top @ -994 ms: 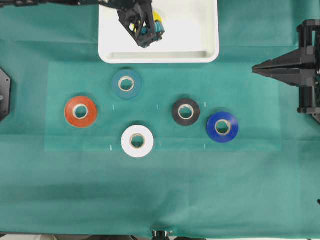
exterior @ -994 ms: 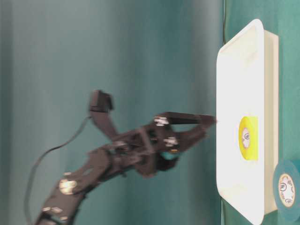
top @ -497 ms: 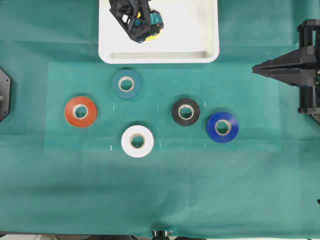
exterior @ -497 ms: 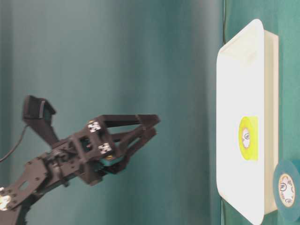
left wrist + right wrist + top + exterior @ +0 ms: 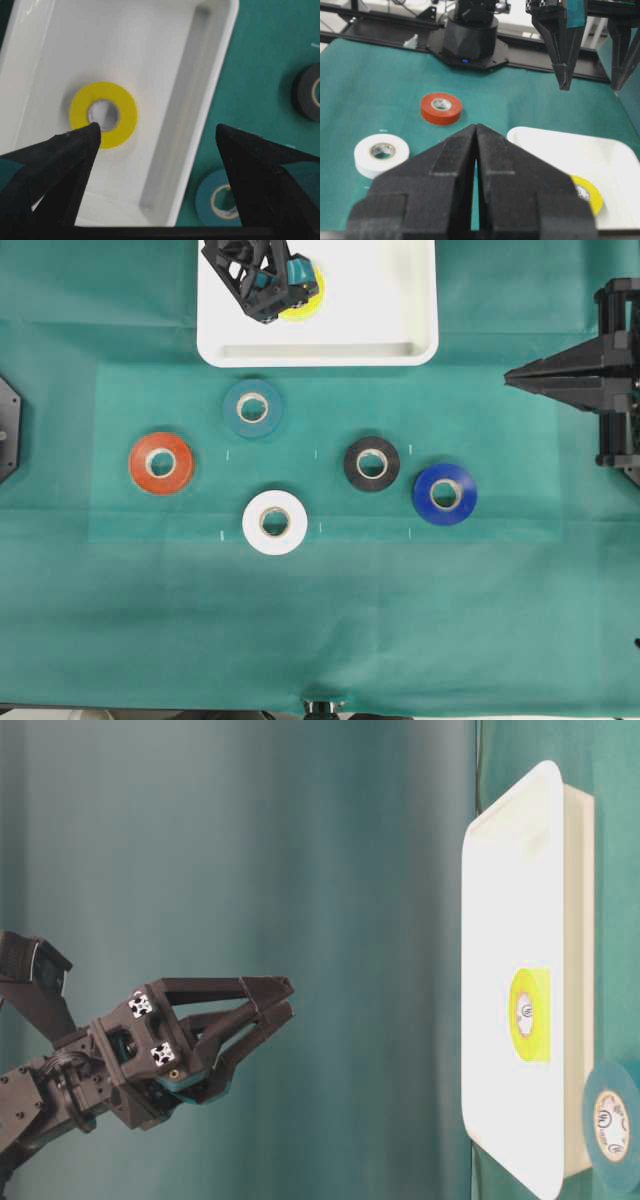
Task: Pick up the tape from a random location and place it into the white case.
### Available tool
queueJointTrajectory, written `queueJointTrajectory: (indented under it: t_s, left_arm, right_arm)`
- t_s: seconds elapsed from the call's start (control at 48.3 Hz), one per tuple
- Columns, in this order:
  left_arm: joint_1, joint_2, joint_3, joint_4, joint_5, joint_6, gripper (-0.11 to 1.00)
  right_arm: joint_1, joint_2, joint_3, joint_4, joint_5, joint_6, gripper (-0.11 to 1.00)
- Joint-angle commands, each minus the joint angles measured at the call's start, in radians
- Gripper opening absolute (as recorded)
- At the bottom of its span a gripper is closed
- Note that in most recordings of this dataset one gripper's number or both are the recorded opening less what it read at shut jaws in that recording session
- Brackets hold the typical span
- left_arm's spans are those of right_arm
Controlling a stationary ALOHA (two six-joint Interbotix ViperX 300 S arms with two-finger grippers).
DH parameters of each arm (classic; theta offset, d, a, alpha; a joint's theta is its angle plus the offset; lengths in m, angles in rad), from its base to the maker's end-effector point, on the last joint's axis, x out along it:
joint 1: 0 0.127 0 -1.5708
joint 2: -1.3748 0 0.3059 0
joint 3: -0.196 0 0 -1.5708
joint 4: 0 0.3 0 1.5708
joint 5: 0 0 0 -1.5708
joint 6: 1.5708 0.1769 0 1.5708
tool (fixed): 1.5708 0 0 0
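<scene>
The yellow tape point(image 5: 310, 303) lies flat inside the white case point(image 5: 320, 352), partly hidden under my left arm in the overhead view. It shows mostly, but not in full, in the left wrist view as a yellow ring point(image 5: 103, 114) on the case floor point(image 5: 165, 60). My left gripper point(image 5: 288, 997) hangs open and empty, well above the case point(image 5: 510, 870) and the tape point(image 5: 528, 1015). My right gripper point(image 5: 507, 378) rests at the right edge of the cloth, shut with nothing in it point(image 5: 476, 126).
Five other rolls lie on the green cloth in front of the case: teal point(image 5: 252, 408), orange point(image 5: 161, 462), white point(image 5: 275, 522), black point(image 5: 372, 464) and blue point(image 5: 445, 494). The teal roll sits closest to the case's front rim.
My left gripper has lifted up and away from the case, jaws still wide apart. The yellow tape has stayed put in the case. The right arm has not moved.
</scene>
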Motion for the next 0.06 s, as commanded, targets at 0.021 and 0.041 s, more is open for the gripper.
queueJointTrajectory:
  t_s: [0.021,0.041]
  left_arm:
    - [0.000,-0.032,-0.008,-0.002,-0.002,-0.002,0.97]
    - [0.000,-0.032,-0.006,-0.002,-0.002,-0.002,0.97]
  right_arm:
    - [0.002,0.003,-0.029,0.000,-0.003,0.000,0.00]
    - [0.000,0.003,-0.028,0.000,-0.002,0.000,0.00]
